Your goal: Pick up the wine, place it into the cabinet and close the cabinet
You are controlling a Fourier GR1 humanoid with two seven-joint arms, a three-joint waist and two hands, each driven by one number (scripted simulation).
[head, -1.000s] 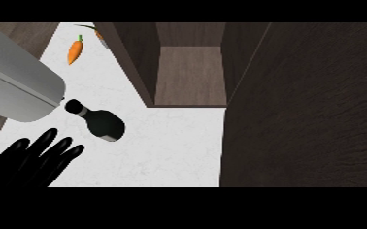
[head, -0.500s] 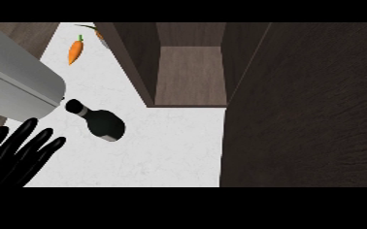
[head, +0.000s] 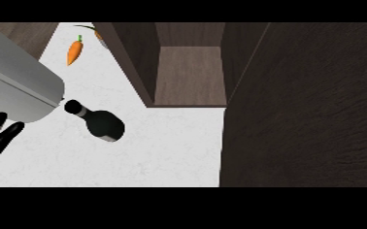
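On the white table (head: 165,155), left of centre, stands the dark wine bottle (head: 102,121), seen from above, its neck pointing toward ten o'clock. At nine o'clock from it, a grey object (head: 22,87) crosses the left edge. Below it, only black fingers of the left hand (head: 8,133) show; whether they are straight or curled cannot be told, and they hold nothing. At one o'clock, the cabinet (head: 190,73) stands open. At twelve o'clock lies a carrot (head: 75,52).
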